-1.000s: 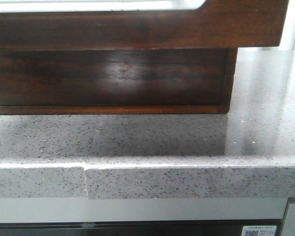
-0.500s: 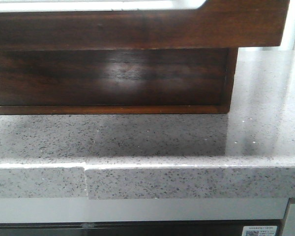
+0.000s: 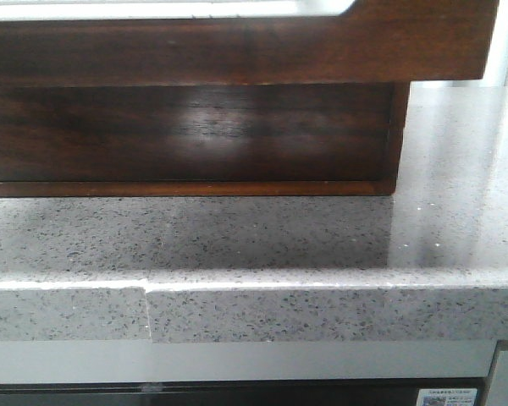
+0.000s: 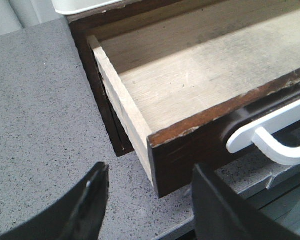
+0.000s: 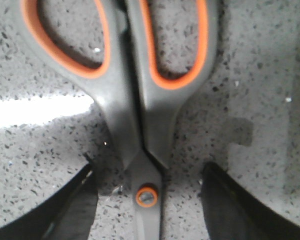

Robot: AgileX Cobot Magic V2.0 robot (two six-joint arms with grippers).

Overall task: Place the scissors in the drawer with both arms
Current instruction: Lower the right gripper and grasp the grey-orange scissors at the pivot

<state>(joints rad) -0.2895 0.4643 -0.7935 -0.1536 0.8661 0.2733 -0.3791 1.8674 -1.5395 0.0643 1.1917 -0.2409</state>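
Scissors (image 5: 140, 130) lay between the right gripper's (image 5: 147, 200) spread fingers; closing squarely at the pivot seemed best. Left gripper (image 4: 150, 200) gaped, empty, beside the open drawer (image 4: 200, 85).

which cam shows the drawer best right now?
Left wrist: the drawer is pulled open, its bare wooden inside and white handle visible beyond the open left gripper. Front view shows only its dark front. Right wrist shows none of it, just scissors.
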